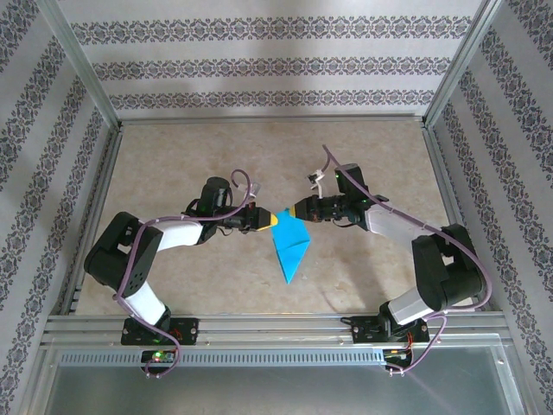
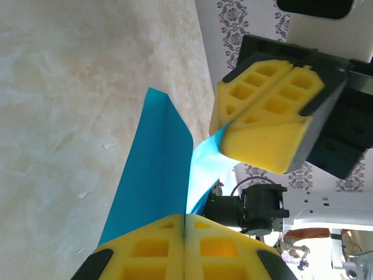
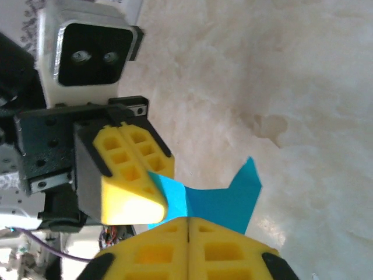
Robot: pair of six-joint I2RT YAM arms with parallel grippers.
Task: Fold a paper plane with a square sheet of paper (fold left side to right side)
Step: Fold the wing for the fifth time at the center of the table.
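One paper (image 1: 290, 248) tip hides between left hand (image 1: 269, 220) and right hand (image 1: 290, 210).

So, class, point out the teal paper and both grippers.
teal paper (image 1: 291, 248): top external view, its flat middle.
left gripper (image 1: 268, 220): top external view, between its fingertips.
right gripper (image 1: 294, 211): top external view, between its fingertips.

The paper (image 1: 289, 246) is thin, smooth, matt teal, with crisp creases. The tabletop (image 1: 173, 164) looks like beige stone-patterned laminate, mottled, with a faint sheen. The left fingers (image 2: 151, 254) and right fingers (image 2: 274, 111) are yellow foam, matt and moulded with square pockets. The mounts (image 2: 344, 140) behind them are matt black plastic. The rails (image 1: 276, 325) along the near edge are bare silvery metal. The arm covers (image 1: 149, 303) are glossy white plastic. The walls (image 1: 259, 65) carry a matt printed pattern.
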